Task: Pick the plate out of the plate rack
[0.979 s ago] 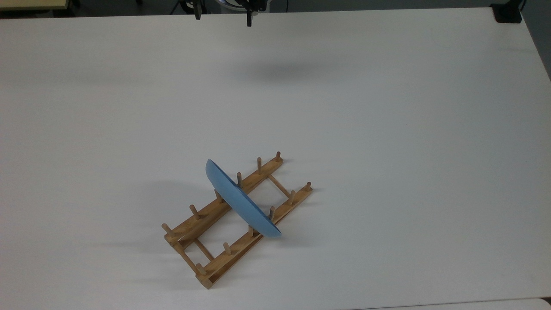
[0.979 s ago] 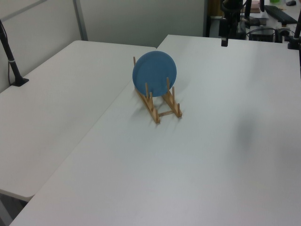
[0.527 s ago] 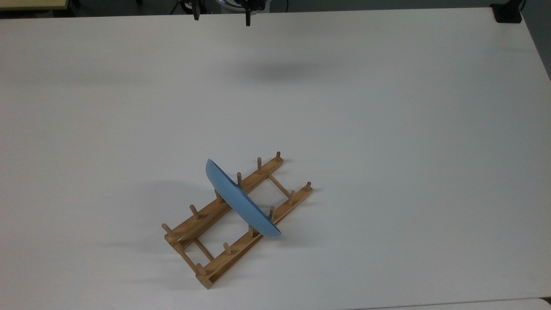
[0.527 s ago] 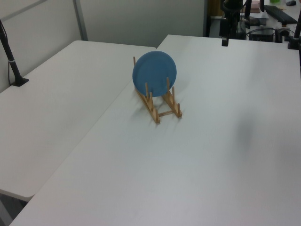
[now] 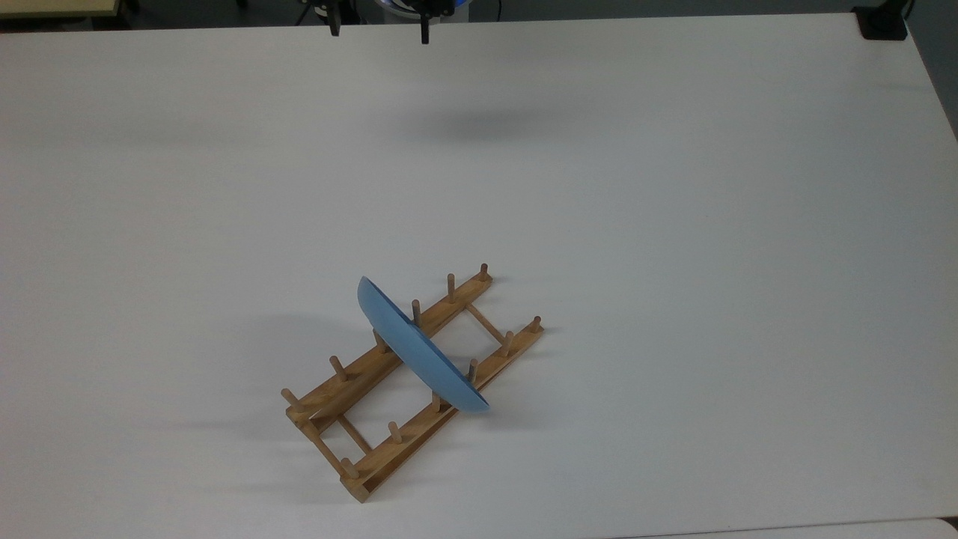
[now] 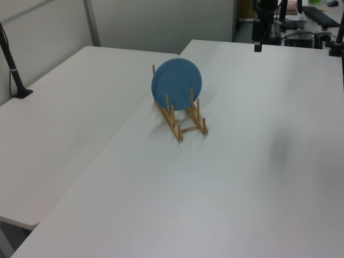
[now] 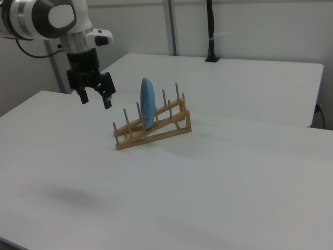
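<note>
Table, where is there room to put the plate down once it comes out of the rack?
The table is bare on all sides of the rack; the widest patch lies on the top view's right. It is crowded only at the rack, where the plate stands between pegs. The open end effector hangs above the table, apart from both.

In the top view the gripper (image 5: 376, 25) has barely moved, jaws apart.

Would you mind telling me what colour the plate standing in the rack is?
Plain light blue; the plate shows best in the left view.
</note>
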